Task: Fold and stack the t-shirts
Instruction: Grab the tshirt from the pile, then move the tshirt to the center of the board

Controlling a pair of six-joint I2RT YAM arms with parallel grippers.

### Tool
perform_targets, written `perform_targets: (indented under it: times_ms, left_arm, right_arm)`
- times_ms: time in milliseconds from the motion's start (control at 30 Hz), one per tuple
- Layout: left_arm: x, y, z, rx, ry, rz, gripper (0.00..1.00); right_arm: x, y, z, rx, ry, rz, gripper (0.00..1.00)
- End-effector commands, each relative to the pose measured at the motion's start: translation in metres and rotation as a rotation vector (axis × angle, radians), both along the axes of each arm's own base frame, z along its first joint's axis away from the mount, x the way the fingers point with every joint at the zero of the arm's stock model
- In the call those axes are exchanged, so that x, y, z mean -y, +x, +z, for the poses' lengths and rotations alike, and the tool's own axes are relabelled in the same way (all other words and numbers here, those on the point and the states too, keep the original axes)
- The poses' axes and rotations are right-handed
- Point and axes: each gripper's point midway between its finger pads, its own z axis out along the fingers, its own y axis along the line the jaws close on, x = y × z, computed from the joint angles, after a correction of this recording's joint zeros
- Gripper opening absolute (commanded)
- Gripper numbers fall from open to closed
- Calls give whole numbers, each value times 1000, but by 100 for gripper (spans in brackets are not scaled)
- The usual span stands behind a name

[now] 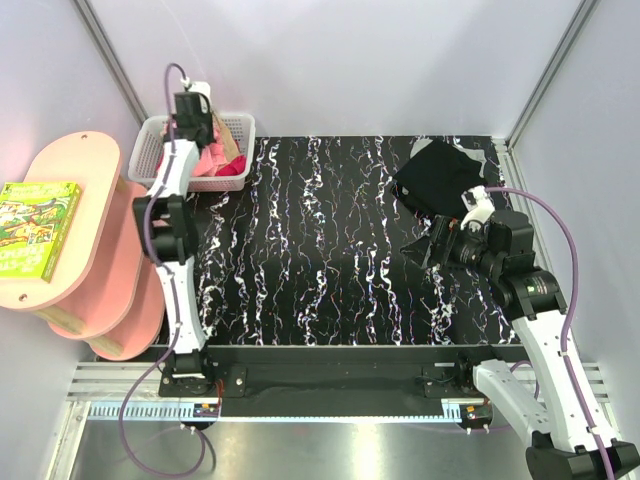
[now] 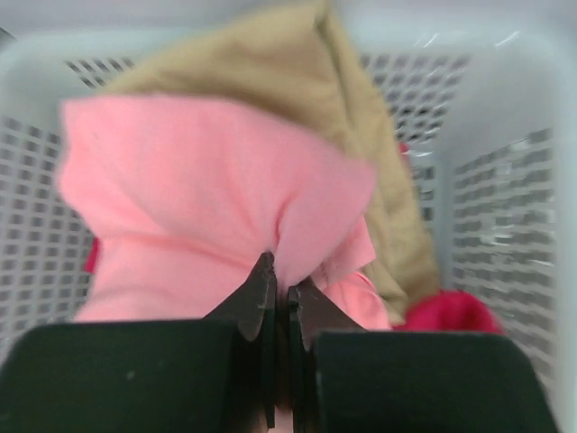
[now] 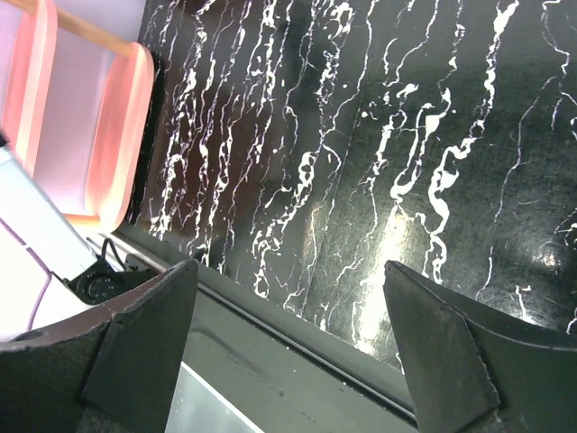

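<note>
Marbled table (image 1: 330, 260); salmon t-shirt (image 2: 207, 189) in basket (image 2: 505, 207)

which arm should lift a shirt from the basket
Left: the left gripper is shut on the salmon pink cloth t-shirt in the white mesh basket; the right gripper hangs open over the black marbled table.
</note>
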Motion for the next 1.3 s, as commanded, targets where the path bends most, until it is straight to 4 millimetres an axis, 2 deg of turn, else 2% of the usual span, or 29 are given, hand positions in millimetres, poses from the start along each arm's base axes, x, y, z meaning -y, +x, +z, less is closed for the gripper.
perform_targets:
  times_ms: [0, 33, 67, 100, 133, 167, 233, 267, 300, 333, 367, 400, 433, 467, 500, 533, 600, 633, 700, 733, 800, 833, 933, 1033, 1133, 1167, 1233, 1267]
  left_arm:
    - [44, -61, 233, 376, -128, -145, 0]
    - [49, -75, 249, 397, -134, -167, 0]
    - [57, -101, 279, 437, -140, -207, 0]
    - [62, -115, 293, 455, -146, -231, 0]
    - [67, -130, 298, 443, -155, -255, 0]
    - [80, -157, 320, 469, -170, -319, 0]
    - [100, -188, 323, 429, -207, -406, 0]
    - [118, -214, 332, 430, -223, -492, 0]
    - [127, -228, 332, 417, -200, -549, 0]
    - [142, -246, 323, 360, -211, -609, 0]
    - [167, -271, 327, 352, -222, -714, 0]
    - [177, -282, 323, 331, -202, -763, 0]
    - [188, -296, 312, 276, -215, -799, 0]
    - [210, -312, 307, 248, -224, -874, 0]
    - [220, -319, 299, 225, -206, -908, 0]
    - [243, -335, 288, 177, -203, -973, 0]
    - [257, -340, 271, 127, -176, -985, 0]
    - [276, -354, 265, 94, -182, -1042, 0]
    - [293, -362, 257, 56, -187, -1066, 0]
    - [310, -376, 255, 41, -187, -1118, 0]
    - [324, -384, 258, 37, -188, -1143, 0]
    - [335, -396, 259, 30, -194, -1179, 0]
    - [354, -414, 269, 22, -250, -1226, 0]
    - [363, -423, 265, -19, -297, -1248, 0]
    - [358, -420, 230, -104, -269, -1213, 0]
    - [352, -420, 201, -169, -240, -1184, 0]
    - [344, -413, 173, -200, -223, -1152, 0]
    - [337, -417, 143, -268, -218, -1135, 0]
  right_arm:
    - [-8, -4, 12, 52, 29, 46, 91]
    - [-8, -4, 13, 60, 29, 48, 91]
    - [-8, -5, 12, 59, 27, 51, 91]
    - [-8, -6, 12, 64, 28, 54, 91]
    - [-8, -7, 11, 65, 27, 55, 91]
    - [-7, -8, 13, 71, 29, 55, 91]
    - [-7, -9, 13, 79, 26, 60, 91]
    - [-7, -10, 15, 86, 28, 61, 91]
    - [-8, -11, 14, 87, 27, 65, 91]
    - [-7, -11, 15, 90, 27, 64, 91]
    - [-7, -12, 17, 100, 27, 65, 91]
    - [-7, -12, 17, 101, 27, 66, 91]
    - [-7, -13, 18, 105, 28, 67, 91]
    - [-7, -13, 19, 110, 30, 68, 91]
    - [-7, -13, 20, 116, 30, 68, 91]
    - [-7, -13, 21, 117, 34, 66, 91]
    - [-7, -13, 23, 125, 36, 62, 91]
    - [-7, -14, 25, 132, 40, 61, 90]
    - [-7, -15, 27, 138, 44, 60, 90]
    - [-6, -17, 28, 145, 45, 57, 90]
    - [-4, -19, 29, 152, 42, 47, 89]
    - [-3, -21, 29, 154, 41, 44, 89]
    - [-1, -24, 27, 154, 31, 35, 89]
    - [1, -26, 26, 153, 29, 29, 89]
    - [1, -27, 25, 151, 27, 30, 89]
    - [0, -27, 23, 147, 26, 33, 89]
    - [-1, -28, 20, 136, 26, 44, 89]
    - [-1, -28, 18, 132, 25, 48, 89]
